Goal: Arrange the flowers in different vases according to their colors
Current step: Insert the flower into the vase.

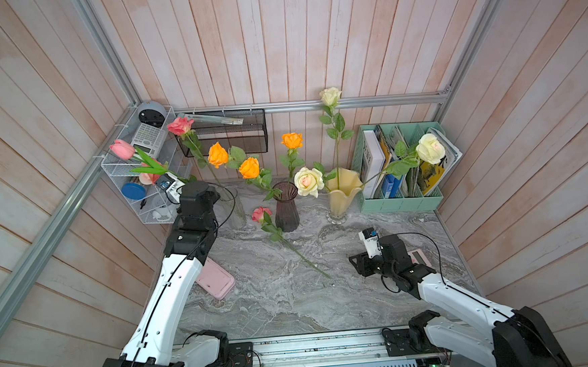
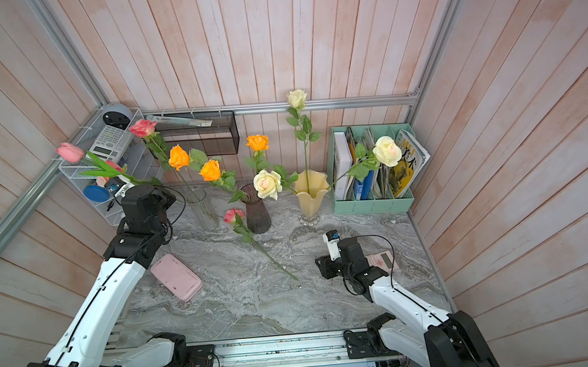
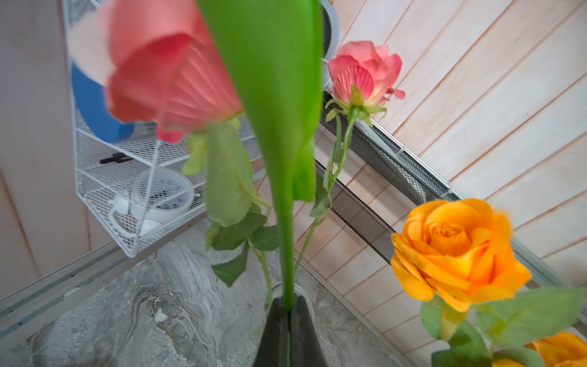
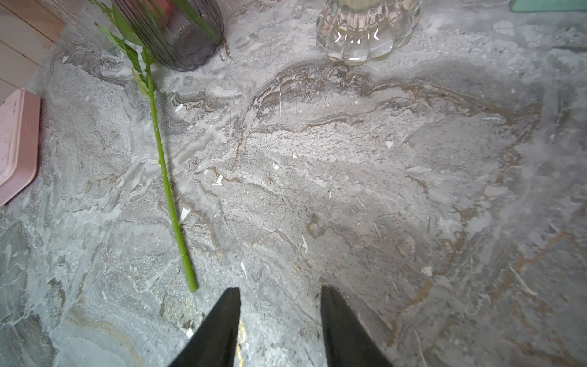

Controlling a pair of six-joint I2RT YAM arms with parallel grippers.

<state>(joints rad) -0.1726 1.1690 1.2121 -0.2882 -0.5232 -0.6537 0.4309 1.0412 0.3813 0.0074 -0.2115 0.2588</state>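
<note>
Grey marbled tabletop [image 1: 292, 296]: three orange roses [image 1: 249, 168] fill the dark purple ribbed vase [image 1: 286, 209], three cream roses [image 1: 308, 181] the pale yellow wavy-rimmed vase [image 1: 342, 192], so both colours look done. Left gripper [image 3: 289, 309], clamped on the stem of a pink tulip-like flower [image 1: 122, 149], holds it over the clear glass cylinder vase [image 2: 203, 211] with two pink roses [image 1: 180, 125]. Right gripper [image 4: 280, 288], parted and empty, hovers near one pink rose [image 1: 261, 214] lying flat.

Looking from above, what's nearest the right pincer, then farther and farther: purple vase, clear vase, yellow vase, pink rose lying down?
From the right pincer, in a top view:
1. Lying pink rose: its stem tip ends just beside the pincer.
2. Yellow vase: at the back.
3. Purple vase: farther left.
4. Clear vase: farthest left.
</note>
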